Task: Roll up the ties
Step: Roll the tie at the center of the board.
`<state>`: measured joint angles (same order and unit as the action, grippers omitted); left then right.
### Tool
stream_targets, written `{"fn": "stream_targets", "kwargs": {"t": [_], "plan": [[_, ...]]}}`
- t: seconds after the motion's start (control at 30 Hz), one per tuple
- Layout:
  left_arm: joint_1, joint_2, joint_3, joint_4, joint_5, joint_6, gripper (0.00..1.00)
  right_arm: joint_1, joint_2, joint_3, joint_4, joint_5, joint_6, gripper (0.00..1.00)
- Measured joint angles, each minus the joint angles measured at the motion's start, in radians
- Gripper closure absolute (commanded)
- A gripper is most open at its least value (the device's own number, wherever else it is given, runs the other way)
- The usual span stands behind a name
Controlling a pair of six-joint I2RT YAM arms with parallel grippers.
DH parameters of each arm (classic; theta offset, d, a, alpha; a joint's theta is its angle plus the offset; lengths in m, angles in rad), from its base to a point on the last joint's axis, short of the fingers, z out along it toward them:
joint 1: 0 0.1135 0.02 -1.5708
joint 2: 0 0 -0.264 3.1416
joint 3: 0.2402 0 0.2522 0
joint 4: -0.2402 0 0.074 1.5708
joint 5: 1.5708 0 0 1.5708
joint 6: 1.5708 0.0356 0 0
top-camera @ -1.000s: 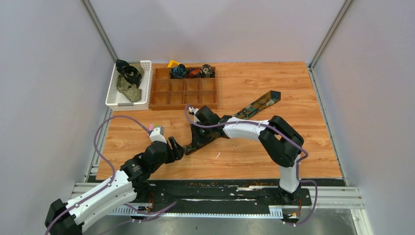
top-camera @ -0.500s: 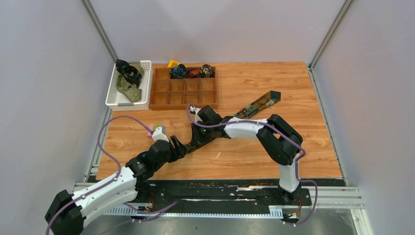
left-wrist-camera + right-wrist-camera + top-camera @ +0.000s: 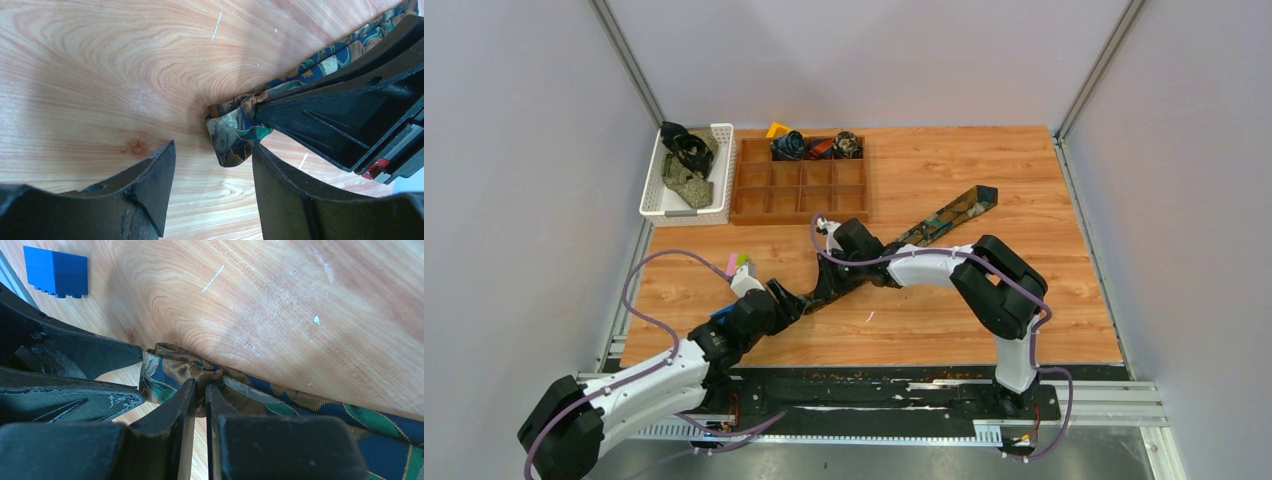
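Note:
A long patterned tie (image 3: 954, 210) in navy, green and brown lies diagonally across the wooden table. Its near end is folded into a small bunch (image 3: 231, 137). My right gripper (image 3: 826, 288) is shut on the tie just behind that bunch, as the right wrist view (image 3: 201, 385) shows. My left gripper (image 3: 796, 300) is open; the bunch sits just beyond its fingertips (image 3: 214, 146), close to the right finger (image 3: 280, 180). The left fingers (image 3: 90, 352) also show in the right wrist view, beside the bunch (image 3: 165, 372).
A white basket (image 3: 652, 200) with loose ties stands at the back left. Beside it is a wooden compartment tray (image 3: 799, 190) with rolled ties (image 3: 789, 145) in its far row. A blue block (image 3: 57, 270) lies near the left arm. Pink and green blocks (image 3: 737, 262) lie left of the grippers.
My left gripper has moved down, close to the tie's folded end. My right gripper has shifted slightly right, still holding the tie.

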<state>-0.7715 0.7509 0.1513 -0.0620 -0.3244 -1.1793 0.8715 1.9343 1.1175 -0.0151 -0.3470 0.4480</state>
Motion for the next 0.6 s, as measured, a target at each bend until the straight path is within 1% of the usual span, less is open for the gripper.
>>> {"fn": "stream_targets", "kwargs": {"t": [0.2, 0.43, 0.6], "plan": [[0.0, 0.051, 0.0, 0.058, 0.0, -0.058, 0.37, 0.0, -0.005, -0.013, 0.021, 0.0, 0.003, 1.0], [0.0, 0.116, 0.0, 0.116, -0.016, -0.129, 0.41, -0.001, -0.009, -0.029, 0.044, -0.002, 0.011, 1.0], [0.0, 0.16, 0.0, 0.153, -0.019, -0.195, 0.43, -0.002, -0.015, -0.047, 0.069, -0.001, 0.018, 1.0]]}}
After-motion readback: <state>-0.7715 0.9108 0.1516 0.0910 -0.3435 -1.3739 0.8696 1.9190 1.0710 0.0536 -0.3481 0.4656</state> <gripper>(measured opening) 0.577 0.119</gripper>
